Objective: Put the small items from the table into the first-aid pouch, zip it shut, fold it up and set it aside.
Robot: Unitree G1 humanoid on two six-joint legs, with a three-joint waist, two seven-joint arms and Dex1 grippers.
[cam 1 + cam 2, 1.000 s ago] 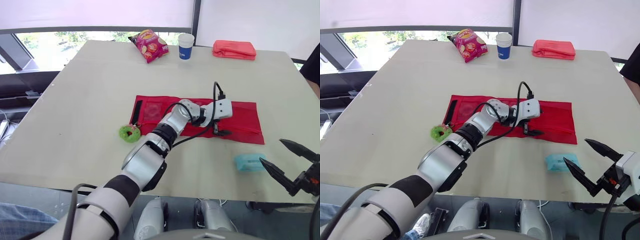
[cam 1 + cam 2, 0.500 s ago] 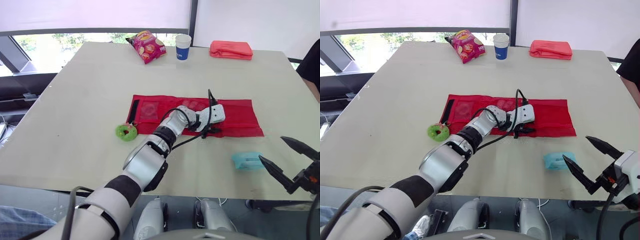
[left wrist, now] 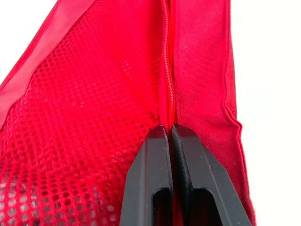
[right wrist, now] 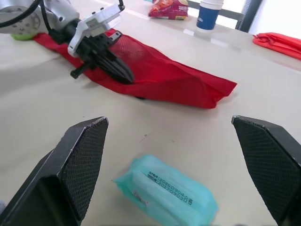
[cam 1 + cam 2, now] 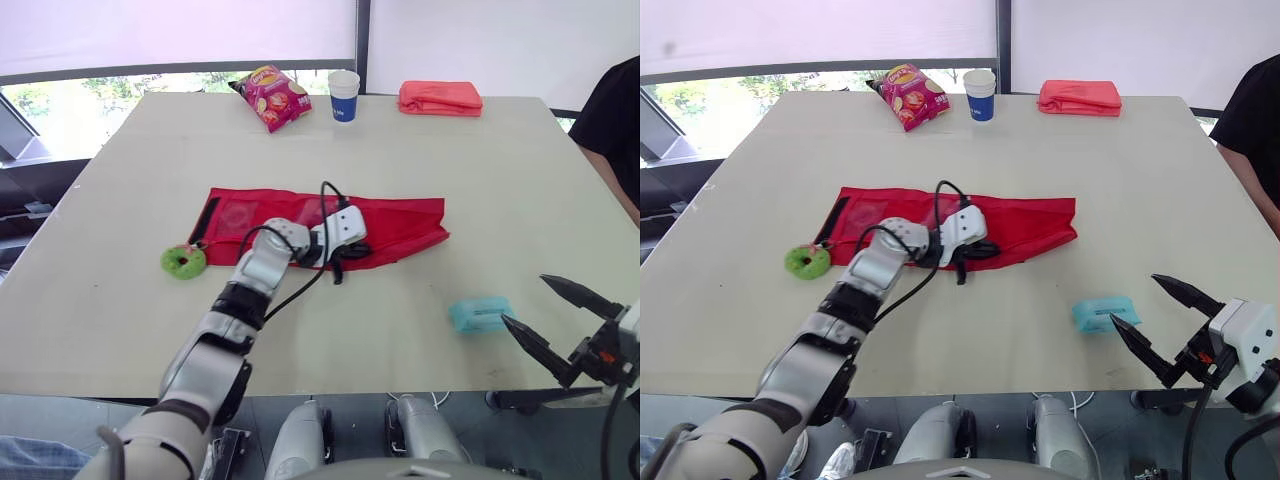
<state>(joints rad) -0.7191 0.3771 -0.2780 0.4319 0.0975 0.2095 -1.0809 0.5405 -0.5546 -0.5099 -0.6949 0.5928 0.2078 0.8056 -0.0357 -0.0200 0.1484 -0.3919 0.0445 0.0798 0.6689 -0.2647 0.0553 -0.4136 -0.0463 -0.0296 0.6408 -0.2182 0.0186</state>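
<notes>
We pinch our left gripper (image 3: 168, 129) tight on the zipper (image 3: 170, 70) of the red pouch (image 5: 400, 222) | the pouch lies flat mid-table, long side running left to right, soft netted cloth | our right gripper (image 5: 1134, 299) is spread wide, holding nothing, near the squishy blue-green pack (image 5: 480, 313) | a green ring (image 5: 183, 261) sits by the pouch's left end

Red first-aid pouch (image 5: 400, 222) with mesh pockets lying unfolded mid-table, right end rumpled, small green ring-shaped item (image 5: 183, 261), possibly a toy, near its left end, teal packet (image 5: 480, 313) lying apart toward the front edge
</notes>
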